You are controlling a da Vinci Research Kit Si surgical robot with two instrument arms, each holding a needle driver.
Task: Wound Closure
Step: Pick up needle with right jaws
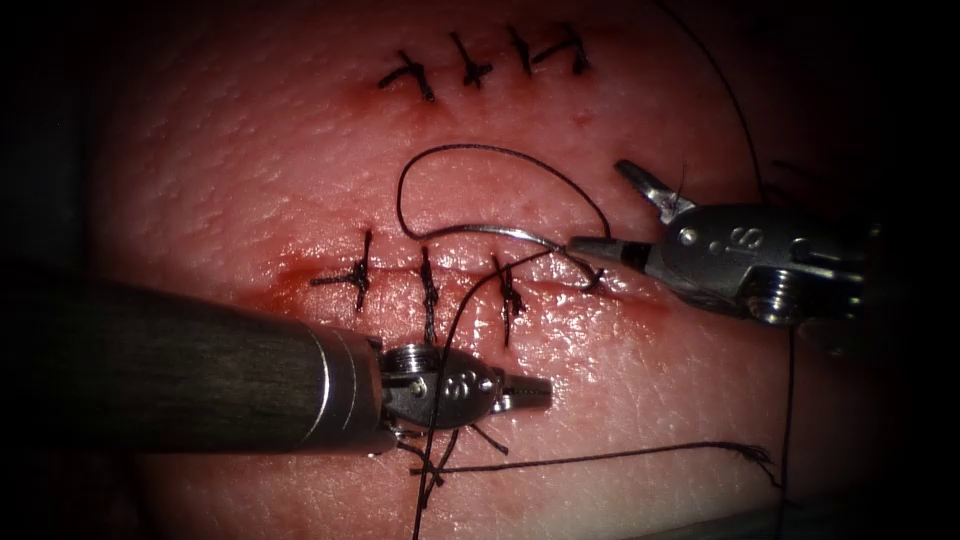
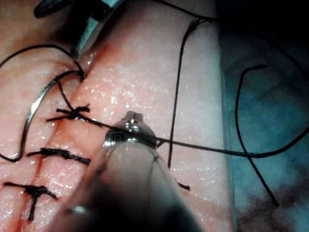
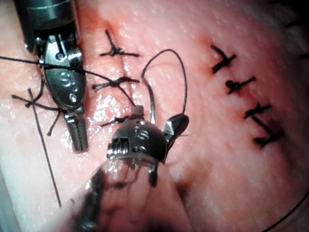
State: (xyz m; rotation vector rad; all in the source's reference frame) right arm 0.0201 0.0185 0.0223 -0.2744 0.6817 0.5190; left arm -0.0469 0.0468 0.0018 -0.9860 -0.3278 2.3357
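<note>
Endoscope view: your right pincer (image 1: 625,215) stands apart beside the needle (image 1: 490,232), which lies above the cut (image 1: 560,285) at frame centre. Your left pincer (image 1: 535,390) is together, empty. Grip the needle mid-curve, clear of thread (image 1: 600,458).

The left arm's tool (image 1: 520,390) is carried on a thick, dark, faintly streaked shaft (image 1: 160,365), which is ended by a bright steel collar. Its wrist is made of polished grey metal, stamped with small characters and fitted with a threaded screw. The right arm's tool (image 1: 625,215) is built of the same grey metal, marked with dots and an "S".
</note>
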